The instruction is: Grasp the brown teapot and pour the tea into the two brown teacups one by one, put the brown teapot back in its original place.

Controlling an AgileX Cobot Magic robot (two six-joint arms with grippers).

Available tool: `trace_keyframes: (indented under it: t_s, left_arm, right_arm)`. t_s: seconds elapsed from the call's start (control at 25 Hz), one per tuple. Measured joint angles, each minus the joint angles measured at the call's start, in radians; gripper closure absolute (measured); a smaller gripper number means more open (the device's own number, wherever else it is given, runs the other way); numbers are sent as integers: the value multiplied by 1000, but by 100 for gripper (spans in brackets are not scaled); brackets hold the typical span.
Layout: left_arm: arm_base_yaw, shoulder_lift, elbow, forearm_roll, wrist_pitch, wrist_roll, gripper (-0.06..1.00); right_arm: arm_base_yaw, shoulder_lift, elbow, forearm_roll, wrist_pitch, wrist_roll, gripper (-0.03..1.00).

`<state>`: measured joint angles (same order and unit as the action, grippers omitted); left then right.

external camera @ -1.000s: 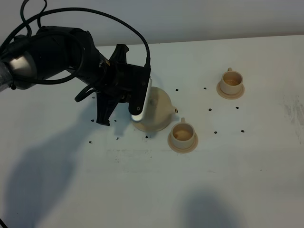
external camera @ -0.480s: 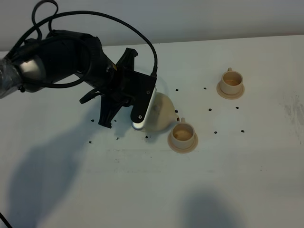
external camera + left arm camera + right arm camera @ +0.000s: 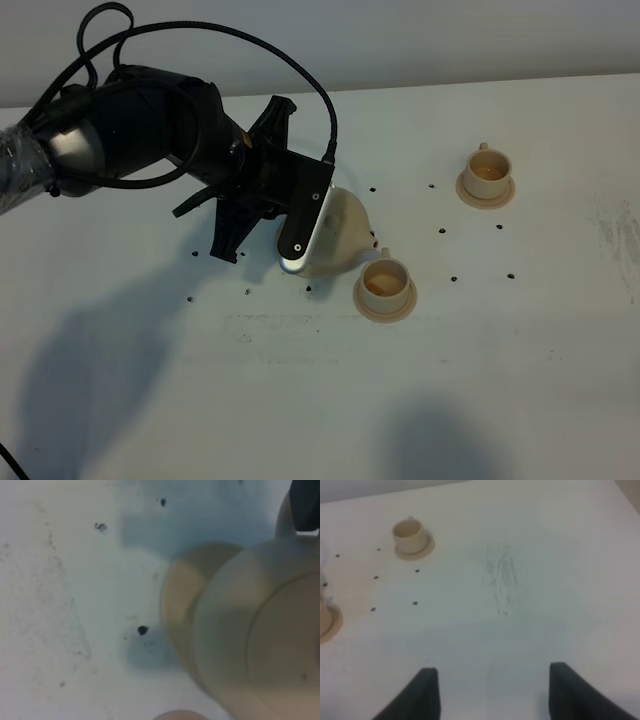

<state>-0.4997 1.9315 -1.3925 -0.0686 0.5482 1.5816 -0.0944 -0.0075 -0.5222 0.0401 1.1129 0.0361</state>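
- Two beige cups stand on the white table (image 3: 300, 400), each on its own saucer (image 3: 385, 308). The nearer teacup (image 3: 385, 283) is mid-table, and the farther teacup (image 3: 487, 172) sits well apart, behind it and to the right.
- Tipped over just left of the nearer teacup is the brown teapot (image 3: 342, 235). Its handle-to-spout line runs across the table, and the spout (image 3: 372, 238) aims right, toward that cup, with its tip near the cup's rim.
- The left gripper (image 3: 303, 228) is clamped on the pot's loop handle. In the left wrist view a dark finger (image 3: 306, 505) presses against the loop.
- Under the pot, the same view shows the edge of the flat round tray (image 3: 175, 605). Whether pot and tray touch cannot be told.
- Off to the right, the right gripper (image 3: 492, 672) hovers over the table, its fingers apart with nothing between them.
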Motion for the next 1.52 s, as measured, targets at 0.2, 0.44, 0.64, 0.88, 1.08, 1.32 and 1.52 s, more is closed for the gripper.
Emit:
trace_keyframes:
  t_s: [0.2, 0.44, 0.64, 0.88, 1.08, 1.32, 1.52]
  left_arm:
    - [-16, 0, 0, 19, -18, 2, 85]
    - [-35, 0, 0, 44, -29, 5, 85]
    - [-45, 0, 0, 76, -33, 5, 85]
    - [-48, 0, 0, 108, -33, 8, 85]
    - [-48, 0, 0, 111, -33, 25, 85]
    - [-54, 0, 0, 112, -33, 52, 85]
    - [-57, 0, 0, 115, -34, 73, 85]
  right_arm:
    - [0, 0, 0, 0, 0, 0, 50]
    - [0, 0, 0, 0, 0, 0, 50]
    - [0, 0, 0, 0, 0, 0, 50]
    - [0, 0, 0, 0, 0, 0, 50]
    - [0, 0, 0, 0, 0, 0, 50]
    - [0, 0, 0, 0, 0, 0, 50]
    - [0, 0, 0, 0, 0, 0, 50]
